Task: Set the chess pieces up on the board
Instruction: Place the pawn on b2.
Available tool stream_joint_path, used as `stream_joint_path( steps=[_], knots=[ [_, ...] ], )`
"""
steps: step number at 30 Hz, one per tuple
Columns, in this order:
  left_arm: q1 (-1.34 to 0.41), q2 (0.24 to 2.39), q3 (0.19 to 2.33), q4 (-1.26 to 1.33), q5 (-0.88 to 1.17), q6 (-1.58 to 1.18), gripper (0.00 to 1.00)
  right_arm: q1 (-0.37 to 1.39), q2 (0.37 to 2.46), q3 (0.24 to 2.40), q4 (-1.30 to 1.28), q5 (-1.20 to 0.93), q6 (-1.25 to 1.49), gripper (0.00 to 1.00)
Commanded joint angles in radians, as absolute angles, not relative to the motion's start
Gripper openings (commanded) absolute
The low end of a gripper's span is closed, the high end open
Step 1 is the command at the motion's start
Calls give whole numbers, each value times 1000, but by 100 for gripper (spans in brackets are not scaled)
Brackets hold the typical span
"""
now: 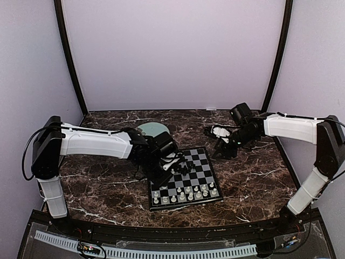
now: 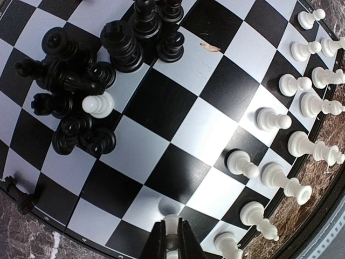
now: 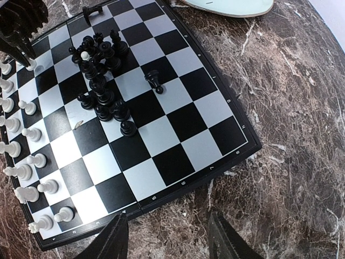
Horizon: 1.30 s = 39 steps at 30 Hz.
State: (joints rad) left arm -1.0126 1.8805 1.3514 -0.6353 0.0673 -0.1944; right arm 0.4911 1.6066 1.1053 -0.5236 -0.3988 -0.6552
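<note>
The chessboard (image 1: pixel 202 162) lies in the middle of the table. White pieces (image 1: pixel 186 193) stand in two rows along its near edge, and they also show in the left wrist view (image 2: pixel 302 145). Black pieces (image 2: pixel 81 81) lie heaped on the board's far left part, with one white pawn (image 2: pixel 97 104) among them. My left gripper (image 2: pixel 171 224) is shut on a white pawn (image 2: pixel 171 217) just above a white square near the board's left edge; it also shows from above (image 1: pixel 162 179). My right gripper (image 3: pixel 170 243) hangs open and empty over the table beside the board's right edge (image 3: pixel 215 145).
A round pale green plate (image 1: pixel 153 129) lies behind the board, and its rim shows in the right wrist view (image 3: pixel 226 6). One black pawn (image 3: pixel 154 81) lies apart from the heap. Another black piece (image 2: pixel 19 194) lies on the board's rim. Grey walls close in the table.
</note>
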Motion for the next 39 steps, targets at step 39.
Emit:
stream_joint_path(
  steps=[39],
  knots=[
    [-1015,1849,1341,-604,87,-199,4,499,1586,1096,-517,-392,-667,53]
  ],
)
